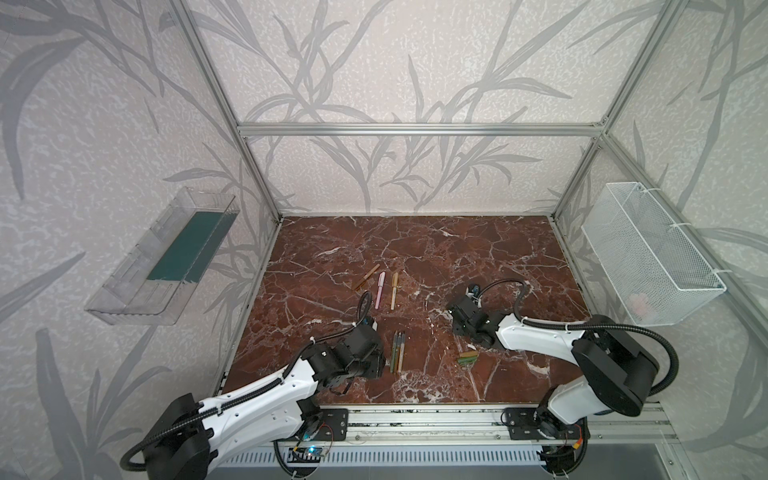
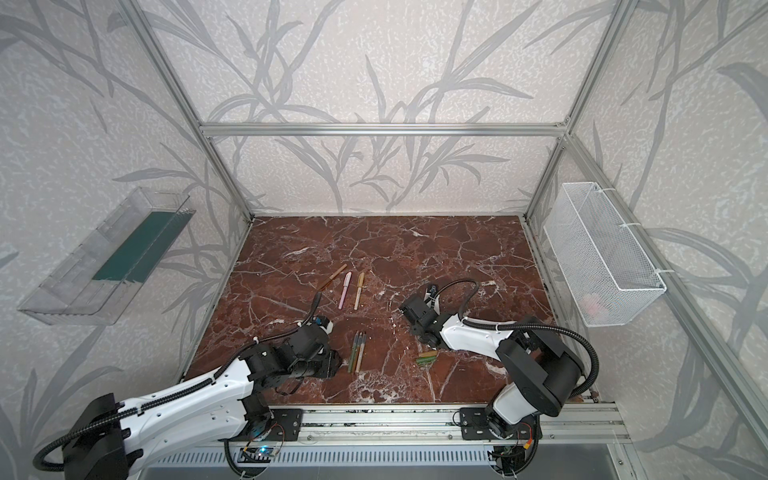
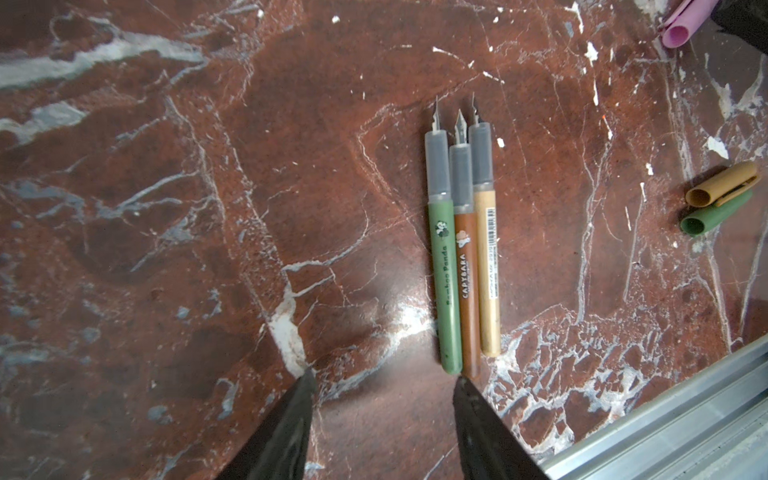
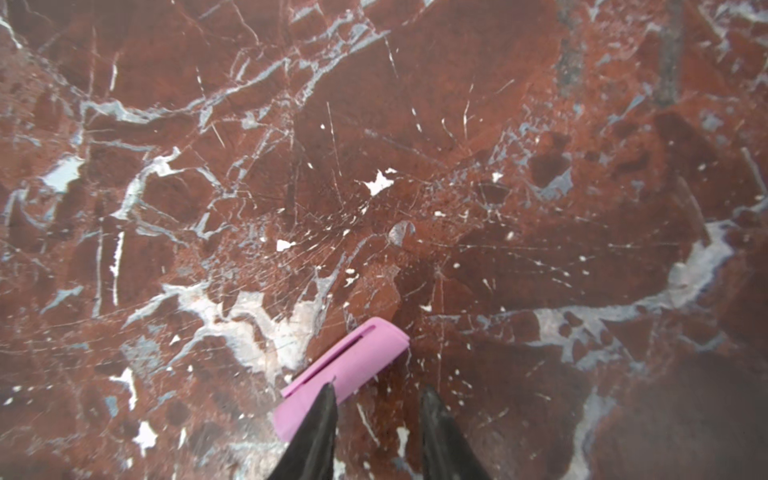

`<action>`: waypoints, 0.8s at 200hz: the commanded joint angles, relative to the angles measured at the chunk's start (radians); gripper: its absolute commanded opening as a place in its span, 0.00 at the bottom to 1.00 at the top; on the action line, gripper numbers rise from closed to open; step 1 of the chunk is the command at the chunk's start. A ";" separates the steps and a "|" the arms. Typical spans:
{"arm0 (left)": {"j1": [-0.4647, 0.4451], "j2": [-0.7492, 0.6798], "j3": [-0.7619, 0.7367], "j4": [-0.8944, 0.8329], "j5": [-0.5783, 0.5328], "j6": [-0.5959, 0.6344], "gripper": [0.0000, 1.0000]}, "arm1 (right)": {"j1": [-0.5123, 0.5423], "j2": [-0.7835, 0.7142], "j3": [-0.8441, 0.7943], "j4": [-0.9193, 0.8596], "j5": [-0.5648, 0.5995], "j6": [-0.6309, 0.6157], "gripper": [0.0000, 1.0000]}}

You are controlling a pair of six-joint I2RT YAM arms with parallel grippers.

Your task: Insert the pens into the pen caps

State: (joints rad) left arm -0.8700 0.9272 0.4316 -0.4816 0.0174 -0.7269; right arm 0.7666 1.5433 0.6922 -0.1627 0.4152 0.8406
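Looking through the left wrist view: left gripper (image 3: 382, 378) was spread, with bare marble table (image 3: 208, 208) showing between its two dark fingertips and nothing pinched. Three uncapped pens lay side by side, touching, nibs pointing away from the gripper: green pen (image 3: 444, 282), brown pen (image 3: 467, 282), gold-tan pen (image 3: 488, 270). Their tail ends lay just beyond one fingertip (image 3: 465, 399), the brown pen's end nearly meeting it. The whole trio sat off to that side, outside the gap. Farther out on the same side, near the aluminium rail (image 3: 665, 415), a tan cap (image 3: 721, 189) lay against a green cap (image 3: 715, 216).

Right wrist view: right gripper (image 4: 379, 390) was also spread, table visible in the gap. Pink cap (image 4: 345, 365) lay flat and slanted on the marble, slot side up. One fingertip (image 4: 320, 415) overlapped one end of it, and the rest of the cap reached away outside the gap. It was not pinched; contact with that fingertip could not be told.

In both top views, three more pens lay farther back, well apart from both grippers: far brown pen (image 1: 365, 277), far pink pen (image 1: 380, 289), far gold pen (image 1: 394, 291).
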 commanded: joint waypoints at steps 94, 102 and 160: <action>-0.018 0.018 0.031 0.019 -0.042 0.000 0.56 | -0.007 0.004 0.019 0.052 -0.035 0.023 0.43; -0.021 0.020 0.030 0.021 -0.045 0.000 0.56 | -0.010 -0.008 -0.003 0.091 -0.047 0.044 0.48; -0.023 0.012 0.035 0.015 -0.056 0.004 0.56 | -0.052 0.002 -0.093 0.271 -0.105 0.184 0.62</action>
State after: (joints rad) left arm -0.8883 0.9459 0.4370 -0.4603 -0.0082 -0.7261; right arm 0.7403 1.5394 0.6243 0.0296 0.3347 0.9501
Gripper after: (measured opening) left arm 0.558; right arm 0.615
